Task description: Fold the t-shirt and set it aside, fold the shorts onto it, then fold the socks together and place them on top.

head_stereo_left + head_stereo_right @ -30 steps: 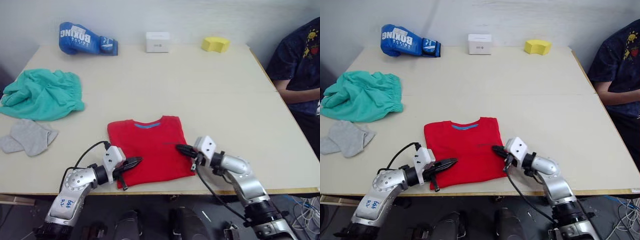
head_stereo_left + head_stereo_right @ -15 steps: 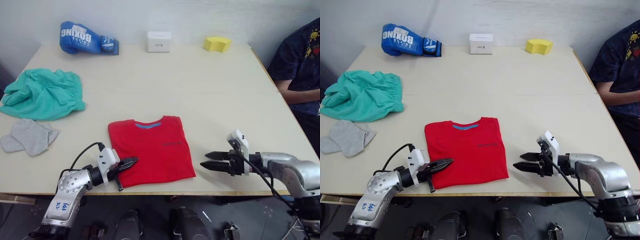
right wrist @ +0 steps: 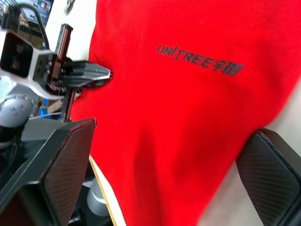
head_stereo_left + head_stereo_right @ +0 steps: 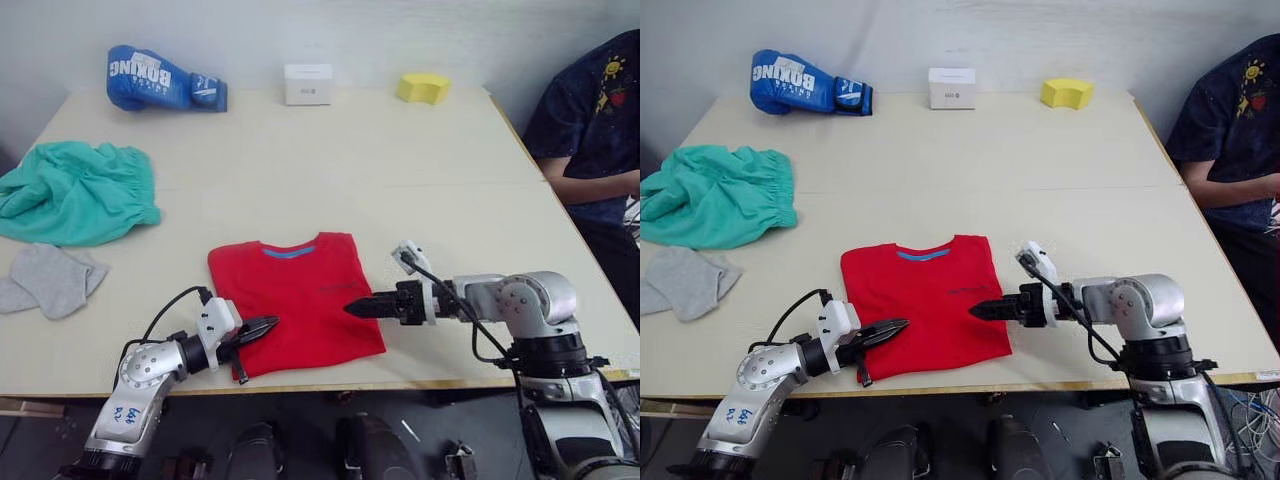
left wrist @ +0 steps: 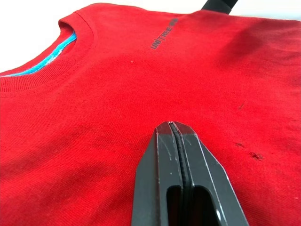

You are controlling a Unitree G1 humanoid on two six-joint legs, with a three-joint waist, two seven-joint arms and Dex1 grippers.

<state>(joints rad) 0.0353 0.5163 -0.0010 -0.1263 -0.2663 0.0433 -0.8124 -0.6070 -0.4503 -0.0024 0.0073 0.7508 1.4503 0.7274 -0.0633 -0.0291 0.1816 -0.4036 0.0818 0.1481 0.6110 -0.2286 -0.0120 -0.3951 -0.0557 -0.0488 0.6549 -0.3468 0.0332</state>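
**Q:** Fingers first: how do both sets stand?

**A:** On the left gripper (image 5: pixel 178 136) the 2 fingers are pressed together with nothing between them, tip low over the near left part of the t-shirt (image 4: pixel 296 300). The right gripper (image 4: pixel 358 308) has its fingers spread wide in its wrist view, straddling the shirt's right edge without clamping it.

**Q:** Where is the t-shirt?

**A:** Near the front edge of the counter (image 4: pixel 400 170), already a compact rectangle, collar away from the robot, chest print up.

**Q:** What could spoil it?

**A:** Likely the next fold or the lift to set it aside. If the right fingers close on the top layer alone, the rectangle would probably peel open. If the left fingers stay together and just press, a pull from the right could drag the whole shirt sideways or bunch it. It lies close to the front edge, so a careless sweep might push it off.

**Q:** Anything nearby at risk?

**A:** Little. The shorts (image 4: pixel 75 190) and socks (image 4: pixel 45 280) lie well apart on the left. A boxing glove (image 4: pixel 160 80), white box (image 4: pixel 308 84) and yellow sponge (image 4: pixel 424 88) sit along the far side, and a person (image 4: pixel 590 130) sits beyond the counter's right end.
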